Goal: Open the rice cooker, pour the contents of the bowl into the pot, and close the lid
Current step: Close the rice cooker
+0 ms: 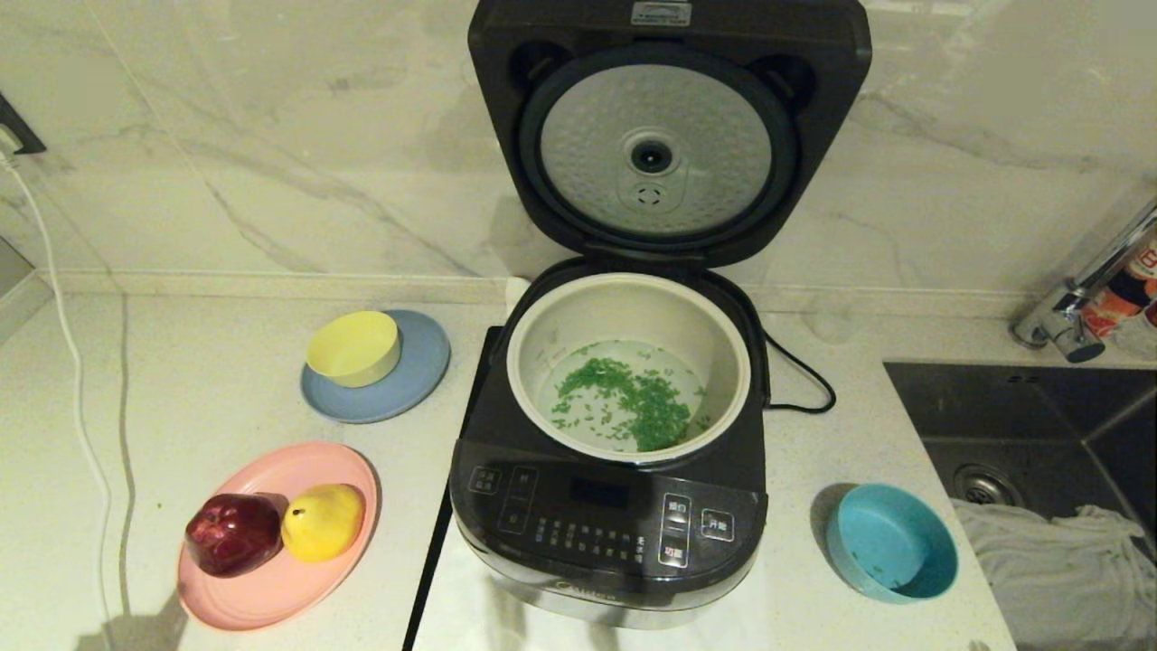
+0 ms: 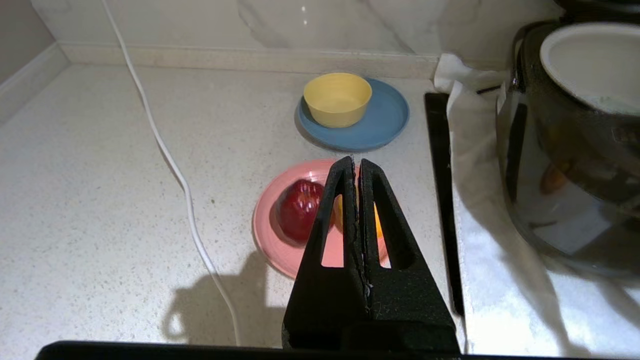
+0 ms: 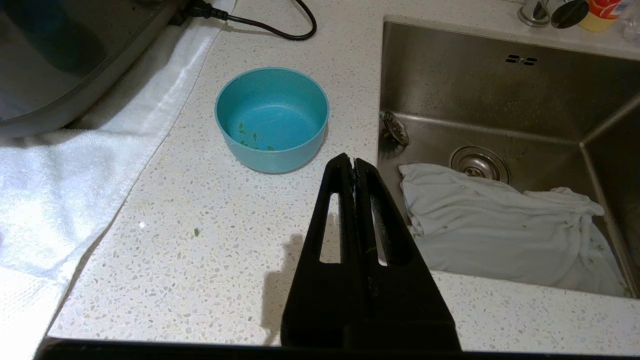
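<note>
We see the lid (image 1: 669,136) up, greens (image 1: 633,398) in the pot (image 1: 542,334), bowl (image 1: 890,542) right of the cooker (image 1: 606,524). Left gripper (image 2: 356,165) closed, empty; right gripper (image 3: 354,162) likewise.

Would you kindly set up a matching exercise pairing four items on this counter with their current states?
Things:
1. lid
2. teal bowl
3. pot
4. yellow bowl

States:
A. sits on the grey-blue plate
B. holds scattered green bits
C. stands raised, silver underside showing
D. upright on the counter, nearly empty

Pairs: 1-C, 2-D, 3-B, 4-A
</note>
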